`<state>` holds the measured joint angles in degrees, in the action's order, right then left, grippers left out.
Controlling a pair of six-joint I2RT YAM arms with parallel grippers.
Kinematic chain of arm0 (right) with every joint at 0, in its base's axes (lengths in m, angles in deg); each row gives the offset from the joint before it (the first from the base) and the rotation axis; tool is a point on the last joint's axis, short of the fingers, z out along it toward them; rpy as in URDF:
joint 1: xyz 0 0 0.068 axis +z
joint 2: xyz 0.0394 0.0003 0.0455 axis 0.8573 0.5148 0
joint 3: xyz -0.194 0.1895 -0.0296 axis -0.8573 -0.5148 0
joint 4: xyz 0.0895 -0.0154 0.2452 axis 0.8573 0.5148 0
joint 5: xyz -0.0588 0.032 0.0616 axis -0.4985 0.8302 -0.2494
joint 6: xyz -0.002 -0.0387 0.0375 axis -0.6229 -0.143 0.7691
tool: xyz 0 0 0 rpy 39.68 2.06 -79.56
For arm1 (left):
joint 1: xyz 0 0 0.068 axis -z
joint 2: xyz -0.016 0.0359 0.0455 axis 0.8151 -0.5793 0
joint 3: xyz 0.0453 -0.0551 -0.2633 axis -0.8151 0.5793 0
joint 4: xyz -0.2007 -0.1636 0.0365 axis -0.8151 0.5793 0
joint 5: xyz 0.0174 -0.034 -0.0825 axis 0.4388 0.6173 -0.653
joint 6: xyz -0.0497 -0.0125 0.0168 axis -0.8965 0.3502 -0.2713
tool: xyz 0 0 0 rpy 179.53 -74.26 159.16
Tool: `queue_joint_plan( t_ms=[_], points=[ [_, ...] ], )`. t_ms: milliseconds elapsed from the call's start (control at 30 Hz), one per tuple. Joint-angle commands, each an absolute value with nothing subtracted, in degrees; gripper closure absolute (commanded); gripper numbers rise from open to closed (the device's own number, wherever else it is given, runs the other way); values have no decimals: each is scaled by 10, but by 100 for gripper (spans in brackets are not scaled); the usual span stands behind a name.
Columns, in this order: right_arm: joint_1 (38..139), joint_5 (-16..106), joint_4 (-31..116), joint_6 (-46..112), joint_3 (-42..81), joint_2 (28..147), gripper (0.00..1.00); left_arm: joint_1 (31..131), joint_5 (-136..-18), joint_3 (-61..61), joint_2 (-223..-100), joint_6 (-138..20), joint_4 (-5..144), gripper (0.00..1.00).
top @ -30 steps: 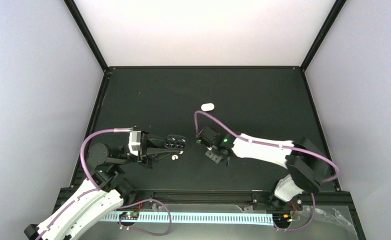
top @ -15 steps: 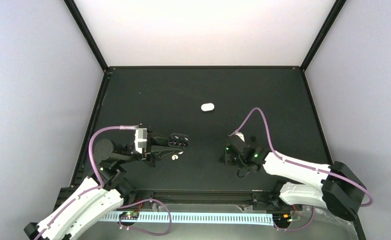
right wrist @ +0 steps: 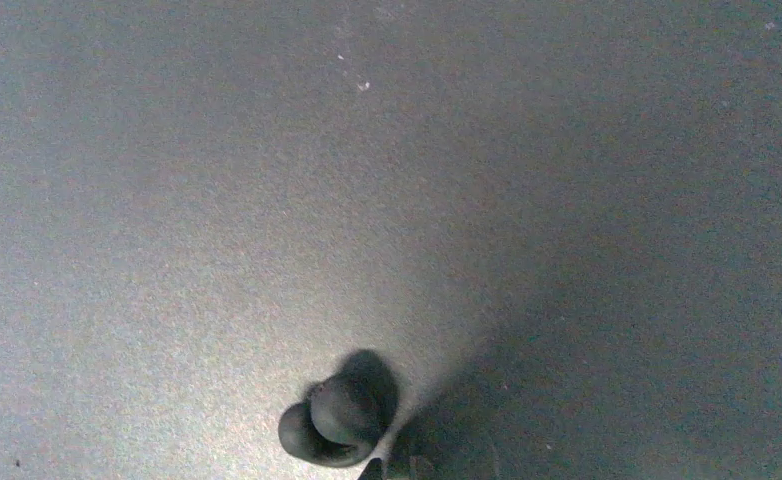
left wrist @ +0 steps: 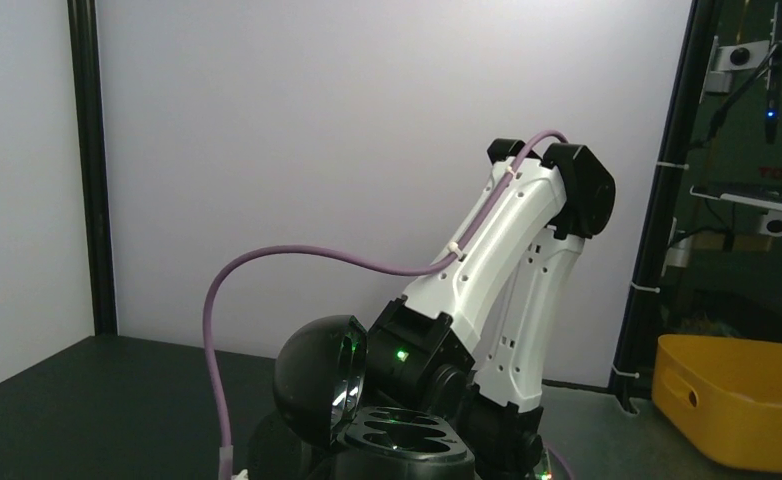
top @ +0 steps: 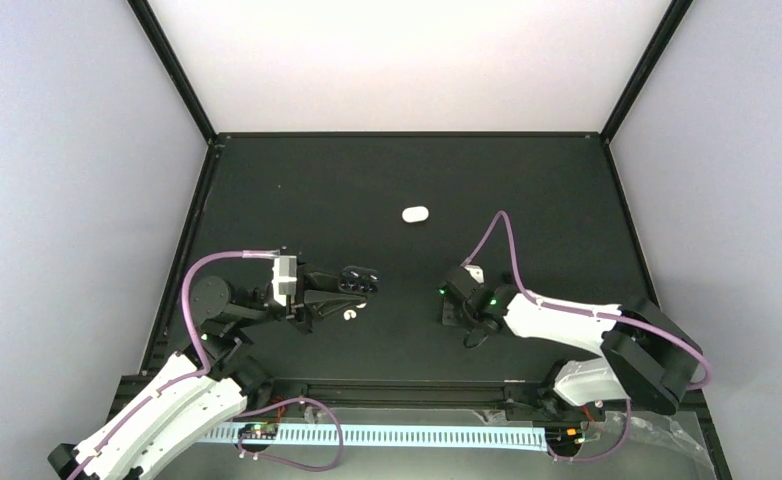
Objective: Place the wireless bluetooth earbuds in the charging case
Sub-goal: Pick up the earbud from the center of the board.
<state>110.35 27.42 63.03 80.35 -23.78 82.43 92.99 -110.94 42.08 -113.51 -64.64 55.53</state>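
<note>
The matte black table [top: 387, 170] looks finely grainy up close. The left gripper [top: 341, 287] clamps a glossy black hinged shell [top: 359, 283]; only its wrist view shows the domed lid raised over two wells. The smooth white oval charging case [top: 415, 213] lies well beyond both grippers. A tiny white comma-shaped earbud [top: 350, 314] lies just beside the left gripper. The right gripper [top: 450, 305] is pinched closed; only its wrist view shows a dull dark round bit [right wrist: 335, 422] beside its tips.

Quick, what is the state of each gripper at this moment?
Left gripper: closed on a black case, lid open.
Right gripper: closed, nothing seen held; a dark bud lies just before its tips.
</note>
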Motion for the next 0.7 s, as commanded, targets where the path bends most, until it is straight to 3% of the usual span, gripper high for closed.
queue_joint_plan(
  t_ms=[0, 500, 667],
  points=[
    [1093, 265, 607, 794, -221, 848, 95, 934, -1103, 402, -1141, -637, 561, 99],
    [1054, 333, 569, 710, -156, 912, 95, 934, -1098, 402, -1146, -630, 566, 98],
    [1053, 287, 607, 701, -153, 873, 93, 934, -1095, 402, -1142, -628, 572, 98]
  ],
)
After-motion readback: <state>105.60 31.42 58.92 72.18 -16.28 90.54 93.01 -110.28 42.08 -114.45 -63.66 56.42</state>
